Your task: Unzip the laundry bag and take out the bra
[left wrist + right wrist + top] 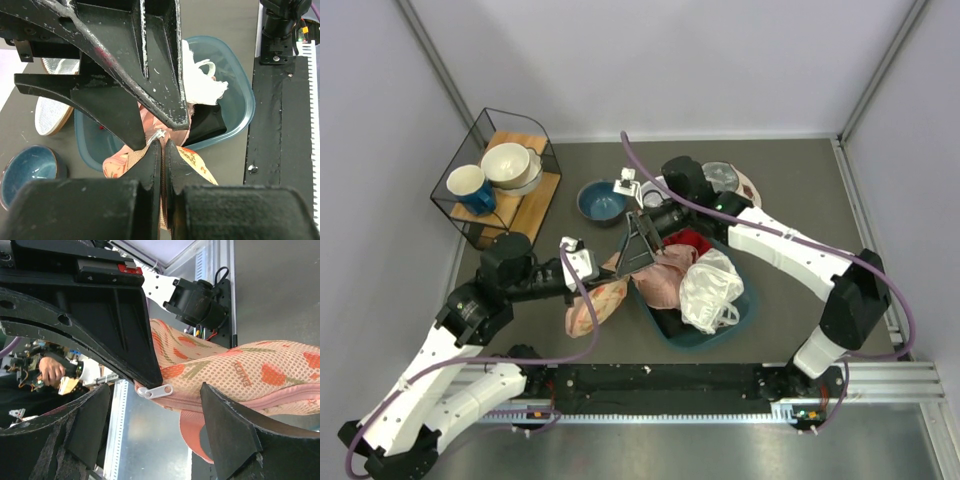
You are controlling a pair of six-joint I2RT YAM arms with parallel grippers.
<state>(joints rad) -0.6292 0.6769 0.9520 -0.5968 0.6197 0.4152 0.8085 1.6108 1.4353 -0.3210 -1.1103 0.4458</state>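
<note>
The peach-pink laundry bag (588, 308) with orange-red print hangs off the basin's left edge. My left gripper (612, 268) is shut on its zipped edge, and the left wrist view shows the zip pinched between the pads (163, 150). My right gripper (642, 250) is open. In the right wrist view (155, 407) its jaws stand either side of the white zip pull (156, 391), not touching it. The bag (250, 372) looks zipped shut, and its pink loop strap (192, 432) hangs below. The bra is hidden.
A teal basin (720, 335) holds a white glossy bundle (712, 290), a pale pink lacy garment (665, 278) and dark and red cloth. A blue bowl (602, 200), a silvery clear bowl, a beige plate and a wire rack (495, 180) of cups stand behind.
</note>
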